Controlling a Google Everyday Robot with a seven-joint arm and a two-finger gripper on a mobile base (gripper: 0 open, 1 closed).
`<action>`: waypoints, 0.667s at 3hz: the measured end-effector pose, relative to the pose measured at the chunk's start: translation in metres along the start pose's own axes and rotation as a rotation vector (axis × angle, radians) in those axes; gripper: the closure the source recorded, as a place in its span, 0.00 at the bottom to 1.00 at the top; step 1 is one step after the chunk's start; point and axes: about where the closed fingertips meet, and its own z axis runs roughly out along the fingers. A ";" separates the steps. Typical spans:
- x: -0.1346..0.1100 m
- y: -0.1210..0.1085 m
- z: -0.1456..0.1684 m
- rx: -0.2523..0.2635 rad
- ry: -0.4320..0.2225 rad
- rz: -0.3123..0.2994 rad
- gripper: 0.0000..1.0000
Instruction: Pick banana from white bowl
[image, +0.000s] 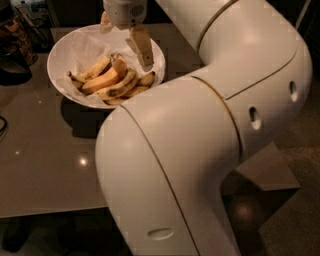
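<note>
hovering over one white bowl (59, 56) holding about five bananas (107, 79), one claw (124, 36) hangs released.

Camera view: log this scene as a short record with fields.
bowl: white bowl, lined with paper, on the far part of the table
contents: several bananas piled together
gripper: gripper open, just over the bananas at the bowl's right side
held: nothing seen in the gripper
arm: arm fills the foreground and right
</note>
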 end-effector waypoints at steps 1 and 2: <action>-0.005 -0.010 0.003 0.006 -0.018 -0.012 0.20; -0.009 -0.017 0.008 0.010 -0.039 -0.022 0.29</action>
